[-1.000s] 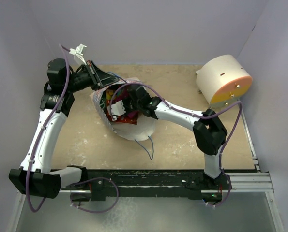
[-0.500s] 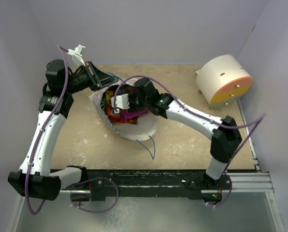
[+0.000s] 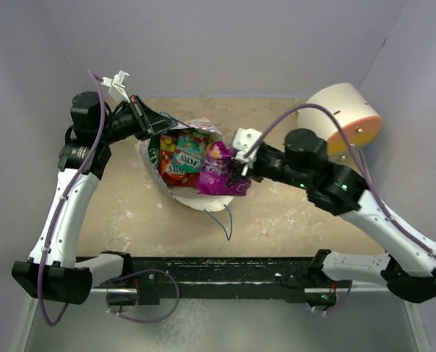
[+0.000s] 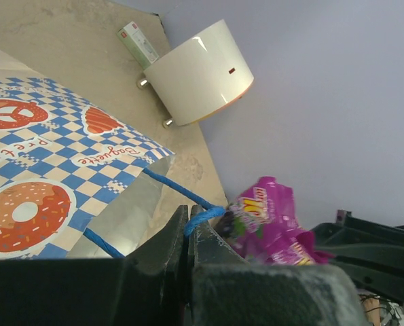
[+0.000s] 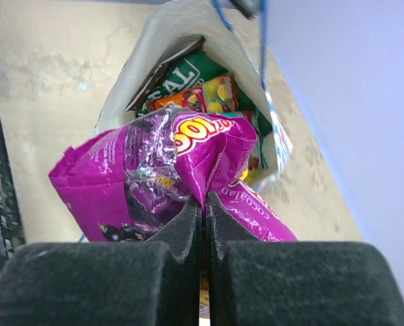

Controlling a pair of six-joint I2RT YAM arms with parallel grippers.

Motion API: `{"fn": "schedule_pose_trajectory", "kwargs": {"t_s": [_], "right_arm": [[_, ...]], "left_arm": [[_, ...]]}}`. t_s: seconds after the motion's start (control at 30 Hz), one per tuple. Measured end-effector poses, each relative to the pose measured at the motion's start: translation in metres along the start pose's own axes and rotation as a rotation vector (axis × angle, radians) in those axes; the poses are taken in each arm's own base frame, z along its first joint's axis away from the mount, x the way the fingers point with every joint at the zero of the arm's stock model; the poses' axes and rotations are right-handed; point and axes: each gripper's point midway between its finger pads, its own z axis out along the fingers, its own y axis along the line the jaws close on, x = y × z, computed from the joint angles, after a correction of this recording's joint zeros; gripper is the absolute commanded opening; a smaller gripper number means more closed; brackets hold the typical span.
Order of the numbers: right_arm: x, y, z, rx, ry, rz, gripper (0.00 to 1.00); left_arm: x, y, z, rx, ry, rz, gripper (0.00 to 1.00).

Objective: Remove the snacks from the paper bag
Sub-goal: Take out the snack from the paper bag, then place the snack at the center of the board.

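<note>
The paper bag (image 3: 212, 196) stands upright mid-table with its mouth open upward; its checkered outside (image 4: 45, 163) shows in the left wrist view. My left gripper (image 3: 161, 121) is shut on the bag's blue string handle (image 4: 203, 216), holding the mouth open. My right gripper (image 3: 237, 166) is shut on a purple candy bag (image 3: 218, 169), lifted at the bag's right rim; it also shows in the right wrist view (image 5: 147, 180) and the left wrist view (image 4: 273, 221). Inside remain a green chip bag (image 5: 181, 80), a teal packet (image 3: 189, 155) and orange-red packets (image 3: 171, 171).
A cream cylinder with an orange face (image 3: 342, 121) lies at the back right, also in the left wrist view (image 4: 198, 71), with a small green box (image 4: 138, 42) behind it. A second blue handle (image 3: 226, 224) trails toward the near edge.
My right gripper has pulled out of the bag and moved right, now holding the purple candy bag. The left gripper has stayed on the handle.
</note>
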Motion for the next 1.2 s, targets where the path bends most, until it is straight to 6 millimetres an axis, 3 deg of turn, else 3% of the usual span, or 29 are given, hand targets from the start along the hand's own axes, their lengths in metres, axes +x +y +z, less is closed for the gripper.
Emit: {"fn": "schedule_pose_trajectory", "kwargs": {"t_s": [0.13, 0.2, 0.4, 0.57, 0.73, 0.83, 0.93, 1.2], "right_arm": [[0.0, -0.013, -0.053, 0.151, 0.02, 0.173, 0.0], [0.01, -0.024, -0.079, 0.275, 0.058, 0.284, 0.0], [0.059, -0.058, -0.133, 0.705, 0.257, 0.566, 0.0], [0.115, -0.076, -0.153, 0.984, 0.459, 0.69, 0.0], [0.205, -0.075, -0.14, 1.061, 0.657, 0.861, 0.0], [0.241, -0.066, -0.127, 1.038, 0.701, 0.978, 0.0], [0.26, -0.067, -0.112, 1.034, 0.689, 1.112, 0.0], [0.29, -0.112, -0.069, 1.176, 0.45, 1.468, 0.0]], "left_arm": [[-0.001, 0.004, 0.001, -0.017, -0.006, 0.004, 0.0], [-0.001, 0.006, 0.001, -0.025, -0.01, 0.009, 0.0], [0.0, 0.013, 0.002, -0.053, -0.004, 0.006, 0.0], [-0.001, 0.014, -0.001, -0.078, -0.003, 0.021, 0.0], [-0.001, 0.011, -0.003, -0.08, 0.001, 0.041, 0.0], [0.0, 0.009, -0.003, -0.071, 0.009, 0.039, 0.0], [0.003, 0.005, -0.004, -0.05, 0.025, 0.033, 0.0], [0.009, -0.011, -0.014, -0.005, 0.039, 0.04, 0.0]]}}
